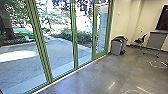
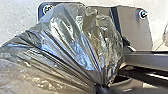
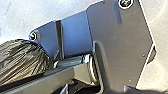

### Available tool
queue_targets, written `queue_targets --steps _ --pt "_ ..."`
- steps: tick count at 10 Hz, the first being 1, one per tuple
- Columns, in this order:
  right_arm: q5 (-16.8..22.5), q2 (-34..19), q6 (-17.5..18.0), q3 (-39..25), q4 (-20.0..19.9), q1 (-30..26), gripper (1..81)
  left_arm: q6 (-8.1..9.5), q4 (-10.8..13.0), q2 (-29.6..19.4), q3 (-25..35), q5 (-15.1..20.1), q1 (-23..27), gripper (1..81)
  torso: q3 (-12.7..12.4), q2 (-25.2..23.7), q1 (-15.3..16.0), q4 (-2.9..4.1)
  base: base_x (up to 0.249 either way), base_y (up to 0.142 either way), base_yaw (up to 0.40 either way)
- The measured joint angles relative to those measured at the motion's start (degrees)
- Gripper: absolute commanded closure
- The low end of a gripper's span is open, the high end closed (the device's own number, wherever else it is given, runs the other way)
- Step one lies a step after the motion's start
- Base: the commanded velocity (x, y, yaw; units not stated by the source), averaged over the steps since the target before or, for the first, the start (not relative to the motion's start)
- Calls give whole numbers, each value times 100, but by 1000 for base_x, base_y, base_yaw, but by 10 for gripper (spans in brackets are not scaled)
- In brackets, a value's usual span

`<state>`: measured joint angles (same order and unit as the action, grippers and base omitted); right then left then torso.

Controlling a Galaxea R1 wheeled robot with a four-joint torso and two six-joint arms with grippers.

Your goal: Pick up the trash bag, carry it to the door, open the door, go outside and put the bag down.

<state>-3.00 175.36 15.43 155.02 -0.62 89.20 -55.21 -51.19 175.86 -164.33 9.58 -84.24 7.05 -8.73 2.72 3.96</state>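
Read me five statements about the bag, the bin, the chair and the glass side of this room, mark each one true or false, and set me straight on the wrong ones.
1. In the left wrist view, the folds of the trash bag draw together toward one spot. True.
2. The tall frames between the glass panes are bright red. False: the frames are green.
3. A grey bin stands on the indoor floor. True.
4. The chair is outside on the paved ground. False: the chair is indoors, and the paved ground lies beyond those frames.
5. Greenery shows outdoors. True.
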Motion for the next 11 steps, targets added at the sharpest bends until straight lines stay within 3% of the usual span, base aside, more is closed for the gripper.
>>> queue_targets --steps 5,11 --pt "2 -2 0 0 0 0 10 0 0 0 0 0 -7 811 0 0 0 0 131 -78 0" --pt "-2 -13 0 0 0 30 10 0 0 13 0 0 4 811 0 0 -2 0 132 0 0"
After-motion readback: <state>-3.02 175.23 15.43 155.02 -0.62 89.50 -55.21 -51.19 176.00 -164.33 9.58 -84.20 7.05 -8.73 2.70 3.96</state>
